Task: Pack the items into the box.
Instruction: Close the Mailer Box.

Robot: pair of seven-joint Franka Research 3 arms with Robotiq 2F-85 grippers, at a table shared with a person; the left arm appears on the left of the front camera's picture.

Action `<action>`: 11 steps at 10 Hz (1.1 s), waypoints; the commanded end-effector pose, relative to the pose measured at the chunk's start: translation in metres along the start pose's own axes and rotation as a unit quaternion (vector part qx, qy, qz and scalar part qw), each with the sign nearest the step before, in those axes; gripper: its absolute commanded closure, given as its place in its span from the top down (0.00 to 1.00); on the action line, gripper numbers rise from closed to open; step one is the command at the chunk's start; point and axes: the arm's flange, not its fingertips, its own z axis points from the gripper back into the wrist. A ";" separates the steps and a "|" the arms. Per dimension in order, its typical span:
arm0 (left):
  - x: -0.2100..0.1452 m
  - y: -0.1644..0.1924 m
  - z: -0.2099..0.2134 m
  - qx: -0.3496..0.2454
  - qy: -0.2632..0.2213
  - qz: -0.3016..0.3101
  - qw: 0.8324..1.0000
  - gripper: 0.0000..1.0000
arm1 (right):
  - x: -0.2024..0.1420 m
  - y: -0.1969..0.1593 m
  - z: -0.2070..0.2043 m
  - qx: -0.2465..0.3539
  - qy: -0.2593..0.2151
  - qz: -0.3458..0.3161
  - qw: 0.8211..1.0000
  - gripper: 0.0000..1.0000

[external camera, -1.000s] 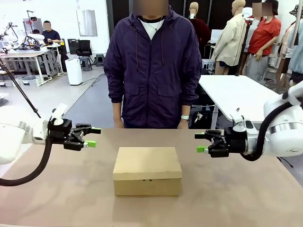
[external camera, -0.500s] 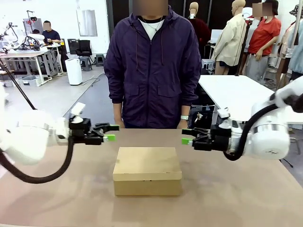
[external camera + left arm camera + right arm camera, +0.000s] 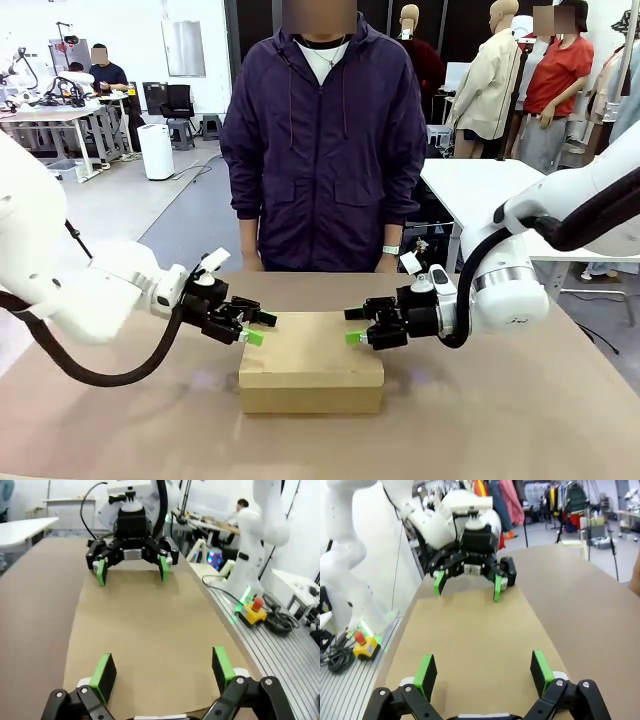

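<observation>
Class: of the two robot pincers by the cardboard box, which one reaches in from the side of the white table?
The right pincer, at the box's right edge; the left pincer enters from the opposite side.

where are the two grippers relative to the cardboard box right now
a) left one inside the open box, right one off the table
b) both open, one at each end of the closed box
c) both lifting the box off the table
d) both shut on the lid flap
b) The left gripper and right gripper stand open at opposite ends of the box, which sits closed on the table.
</observation>
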 end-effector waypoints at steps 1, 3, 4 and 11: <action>-0.010 -0.001 -0.005 -0.022 0.049 0.023 0.998 1.00 | 0.002 -0.004 0.006 -0.006 0.042 0.010 0.999 1.00; -0.014 0.005 -0.011 -0.016 0.064 0.036 0.997 1.00 | -0.003 -0.003 0.004 -0.009 0.078 0.032 0.996 1.00; -0.017 0.005 -0.012 -0.019 0.059 0.036 0.997 1.00 | -0.006 -0.003 0.004 -0.014 0.087 0.032 0.996 1.00; 0.077 -0.053 0.115 0.053 -0.053 0.181 0.981 1.00 | 0.111 0.005 0.093 0.011 -0.076 -0.224 0.972 1.00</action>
